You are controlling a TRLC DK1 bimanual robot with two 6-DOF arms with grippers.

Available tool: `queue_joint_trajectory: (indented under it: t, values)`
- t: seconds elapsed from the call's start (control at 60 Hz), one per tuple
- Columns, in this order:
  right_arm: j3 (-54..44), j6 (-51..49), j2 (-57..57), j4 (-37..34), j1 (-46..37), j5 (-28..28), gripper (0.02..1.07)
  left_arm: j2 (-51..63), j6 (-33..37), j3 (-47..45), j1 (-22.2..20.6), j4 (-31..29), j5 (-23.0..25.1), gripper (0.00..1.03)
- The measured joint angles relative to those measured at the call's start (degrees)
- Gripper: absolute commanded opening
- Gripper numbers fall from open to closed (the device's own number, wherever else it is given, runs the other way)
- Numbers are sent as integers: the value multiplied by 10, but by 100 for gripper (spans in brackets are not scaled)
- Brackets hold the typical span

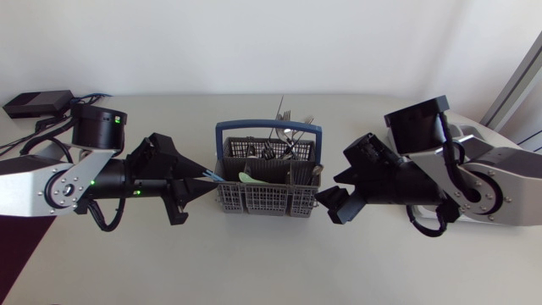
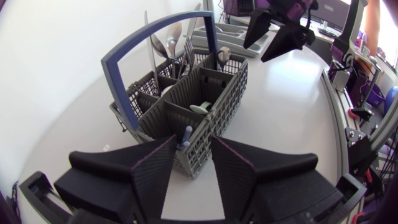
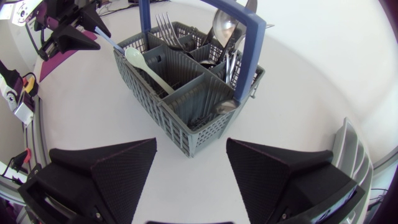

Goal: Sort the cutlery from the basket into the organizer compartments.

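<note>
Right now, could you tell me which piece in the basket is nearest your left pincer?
The blue-handled piece, at the basket corner between the left pincer's open fingers; the green spoon and metal cutlery sit farther in.

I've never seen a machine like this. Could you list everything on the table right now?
Grey plastic mesh cutlery basket with a blue handle: one, mid-table.
Metal forks and spoons: several, silver, upright in the basket's rear compartments.
Pale green plastic spoon: one, leaning in a front compartment.
Light blue plastic utensil handle: one, sticking up from the basket's corner.
Grey organizer tray: one, right of the basket.
Black box: one, back left corner.
Left claw: black, open, fingers either side of the blue handle.
Right claw: black, open, at the basket's other end.
</note>
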Motion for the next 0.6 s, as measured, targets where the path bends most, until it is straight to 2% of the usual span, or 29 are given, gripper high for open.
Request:
queue_joint_trajectory:
  t: [0.283,0.417,0.467,0.6]
  values:
    - [-9,0,0,0,0,0,84,28,-2,14,-14,17,0,33]
    - [-15,0,0,1,0,1,84,38,-2,14,-16,27,0,24]
    - [-17,0,0,2,0,2,84,38,-2,14,-16,28,0,24]
    - [-19,0,0,3,0,2,84,38,-2,14,-15,34,0,12]
